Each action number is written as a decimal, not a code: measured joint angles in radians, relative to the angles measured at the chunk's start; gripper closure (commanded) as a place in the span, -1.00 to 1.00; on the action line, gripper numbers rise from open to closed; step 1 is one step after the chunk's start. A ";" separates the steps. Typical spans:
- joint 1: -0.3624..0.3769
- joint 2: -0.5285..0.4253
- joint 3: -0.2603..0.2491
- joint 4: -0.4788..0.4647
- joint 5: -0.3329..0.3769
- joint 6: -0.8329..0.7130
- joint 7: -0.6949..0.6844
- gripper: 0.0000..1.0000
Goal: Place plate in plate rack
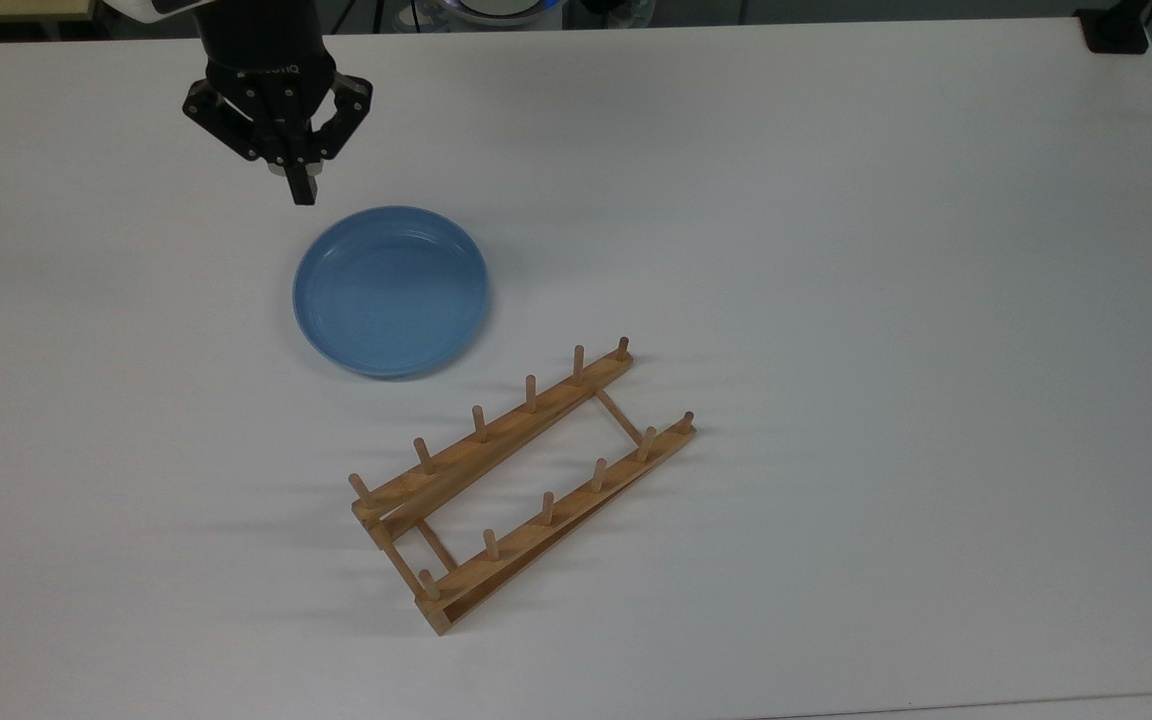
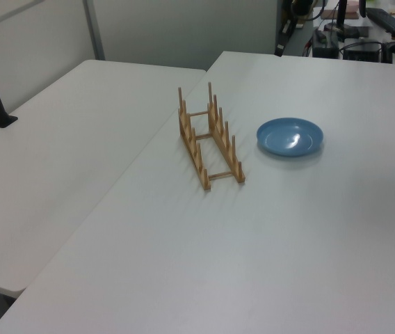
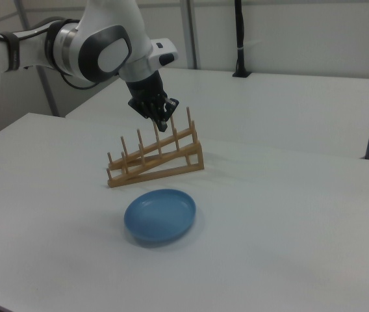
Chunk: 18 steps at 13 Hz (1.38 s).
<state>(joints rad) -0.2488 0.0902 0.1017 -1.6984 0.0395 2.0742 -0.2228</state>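
Top view: a round, plain light-blue plate (image 1: pixel 391 290) with a raised rim lies flat and right way up on the white tabletop (image 1: pixel 836 250). The landmark for all positions is the long light-brown wooden plate rack (image 1: pixel 521 480), which has two parallel rails, six upright pegs on each, and thin crossbars joining them. The plate lies toward the top view's upper left of the rack, near it but apart, with bare tabletop between the plate's rim and the nearest rail. No slot of the rack holds anything.

The black two-finger gripper (image 1: pixel 303 190) hangs on the far side of the plate from the rack, beyond the plate's upper-left rim in the top view. Its fingers are pressed together into a single narrow tip and pinch nothing. The gripper touches neither plate nor rack.

Left view: the rack (image 2: pixel 210 139) stands with its pegs upright, and the plate (image 2: pixel 290 136) rests just to the left view's right of it.

Right view: the plate (image 3: pixel 160 216) lies in front of the rack (image 3: pixel 155 159), nearer the camera. The gripper (image 3: pixel 165 122), carried by the white arm (image 3: pixel 100 49), is raised well above the tabletop and appears in front of the rack's pegs.
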 measured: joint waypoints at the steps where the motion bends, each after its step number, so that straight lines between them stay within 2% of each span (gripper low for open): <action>1: 0.000 0.007 -0.001 -0.001 0.000 0.000 0.001 0.31; 3: -0.006 0.024 -0.003 -0.018 -0.002 -0.027 0.001 -0.23; 5: -0.017 0.053 -0.010 -0.070 -0.035 -0.030 -0.002 -0.64; 6: -0.026 0.069 -0.011 -0.088 -0.055 -0.030 -0.002 -0.74; 7: -0.037 0.085 -0.012 -0.101 -0.070 -0.030 -0.003 -0.76; 13: -0.093 0.196 -0.014 -0.144 -0.088 0.077 -0.011 -0.76; 14: -0.093 0.212 -0.014 -0.159 -0.092 0.103 -0.011 -0.70; 15: -0.093 0.232 -0.014 -0.177 -0.095 0.135 -0.011 -0.62; 18: -0.093 0.257 -0.014 -0.190 -0.096 0.154 -0.011 0.09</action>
<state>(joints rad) -0.3421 0.3467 0.0875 -1.8884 -0.0562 2.2278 -0.2336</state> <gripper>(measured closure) 0.189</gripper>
